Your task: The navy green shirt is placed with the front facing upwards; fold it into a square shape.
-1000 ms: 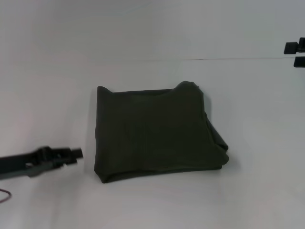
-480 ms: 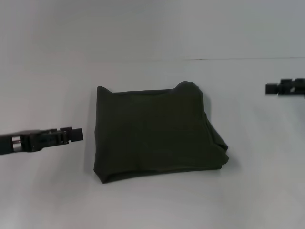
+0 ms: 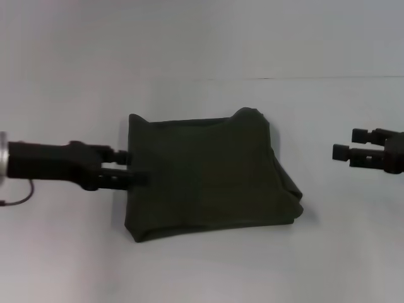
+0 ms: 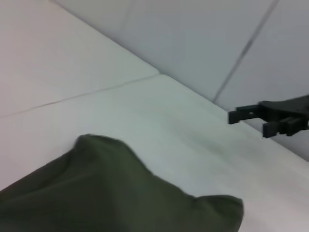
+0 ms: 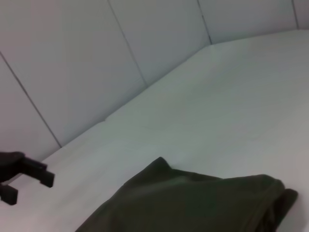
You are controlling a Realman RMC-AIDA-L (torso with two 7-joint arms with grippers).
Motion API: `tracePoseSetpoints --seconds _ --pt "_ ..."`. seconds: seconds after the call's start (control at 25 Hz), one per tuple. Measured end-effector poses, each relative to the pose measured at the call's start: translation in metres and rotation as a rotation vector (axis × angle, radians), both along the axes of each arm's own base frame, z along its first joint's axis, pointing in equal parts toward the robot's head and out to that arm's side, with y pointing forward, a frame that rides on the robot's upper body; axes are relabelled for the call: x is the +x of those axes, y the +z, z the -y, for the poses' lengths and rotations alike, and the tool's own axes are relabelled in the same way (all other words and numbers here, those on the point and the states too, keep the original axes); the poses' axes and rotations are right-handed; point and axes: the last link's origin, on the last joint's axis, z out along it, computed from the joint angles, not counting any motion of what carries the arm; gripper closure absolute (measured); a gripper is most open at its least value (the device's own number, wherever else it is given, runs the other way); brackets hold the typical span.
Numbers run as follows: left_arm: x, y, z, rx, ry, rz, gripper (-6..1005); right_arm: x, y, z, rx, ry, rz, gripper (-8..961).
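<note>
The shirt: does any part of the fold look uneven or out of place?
Yes. The shirt is nearly a square, but on its right side loose layers bulge out past the edge, and a small bump sticks up at the far right corner.

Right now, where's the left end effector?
In the head view, the left end effector is at the folded shirt's left edge, over the white table.

**My two black arms**

My left gripper [image 3: 131, 167] is matte black, with two flat, square-ended fingers on a thick black housing. Behind the housing I have a silver metal ring [image 3: 3, 158], and a thin dark cable [image 3: 19, 199] loops under it. My right gripper [image 3: 346, 144] is the same black, with blocky, stepped fingers.
</note>
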Motion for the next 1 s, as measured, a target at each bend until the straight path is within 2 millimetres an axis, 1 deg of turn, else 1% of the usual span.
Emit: tracePoseSetpoints --seconds 0.16,0.36,0.44,0.56,0.72,0.84,1.0 --pt "0.019 -0.006 -0.006 -0.010 -0.056 0.004 240 -0.004 -0.006 0.004 -0.022 0.036 -0.010 8" --pt "0.031 -0.015 -0.011 -0.019 -0.088 0.011 244 -0.018 -0.017 0.004 -0.050 0.117 -0.021 8" --pt "0.035 -0.016 -0.013 -0.018 -0.086 0.020 248 -0.021 -0.023 0.003 -0.062 0.143 -0.016 8" --pt "0.042 -0.015 -0.018 -0.031 -0.035 0.043 248 -0.026 -0.030 0.002 -0.087 0.165 -0.010 8" --pt "0.046 -0.016 -0.020 -0.050 0.000 0.052 247 -0.032 -0.033 0.002 -0.113 0.181 -0.029 8" --pt "0.045 -0.019 -0.020 -0.031 -0.010 0.047 243 -0.034 -0.035 0.003 -0.125 0.185 -0.044 8" --pt "0.041 -0.028 -0.012 -0.004 -0.121 0.027 225 -0.035 -0.035 0.003 -0.127 0.200 -0.038 8"
